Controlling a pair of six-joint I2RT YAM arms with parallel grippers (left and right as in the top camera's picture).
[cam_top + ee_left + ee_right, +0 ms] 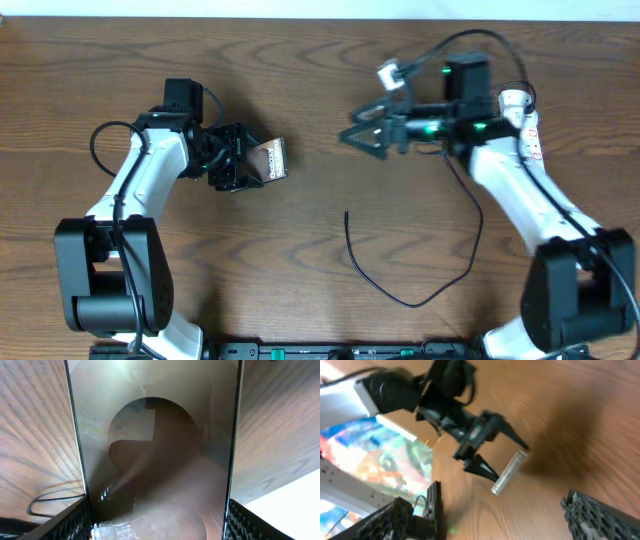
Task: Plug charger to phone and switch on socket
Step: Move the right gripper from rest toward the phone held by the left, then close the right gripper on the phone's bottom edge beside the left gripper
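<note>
The left tool gripped the phone and held it up off the surface. The phone stuck out toward the right arm, its long side running left to right. Its big round ring showed in the left wrist view, but no words could be read. The right tool was wide open and held nothing. The charger lay curved on the surface, its free end pointing to the far edge, apart from the phone.
</note>
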